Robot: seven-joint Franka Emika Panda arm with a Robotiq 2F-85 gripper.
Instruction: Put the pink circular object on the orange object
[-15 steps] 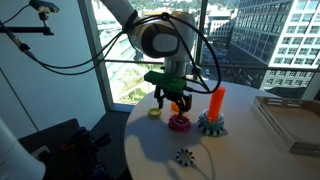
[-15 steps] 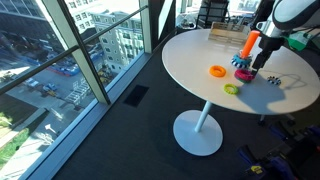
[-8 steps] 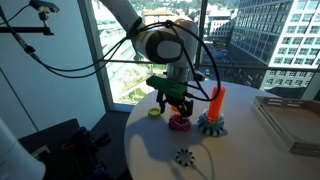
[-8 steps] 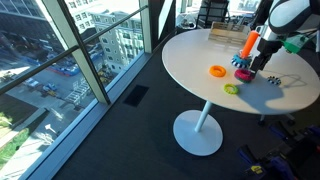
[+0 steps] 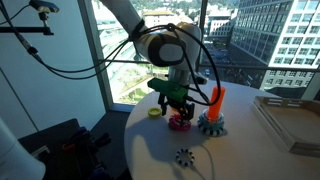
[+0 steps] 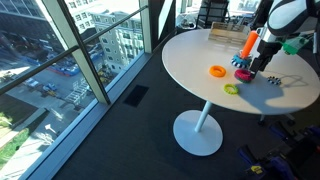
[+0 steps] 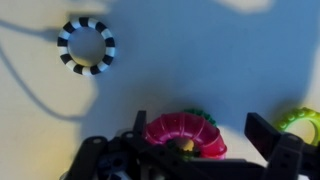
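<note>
White round table [image 6: 200,60], pink circular object [image 7: 180,132] partly hidden under gripper [image 5: 181,111].

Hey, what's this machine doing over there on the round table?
A robot arm's gripper sits low over a pink ring lying on the white table, jaws apparently open either side of it, ring not yet lifted. The orange peg it is meant for stands just beside, on a teal base.

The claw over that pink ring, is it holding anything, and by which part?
Nothing yet: the claw is open astride the pink ring, which lies on the table.
</note>
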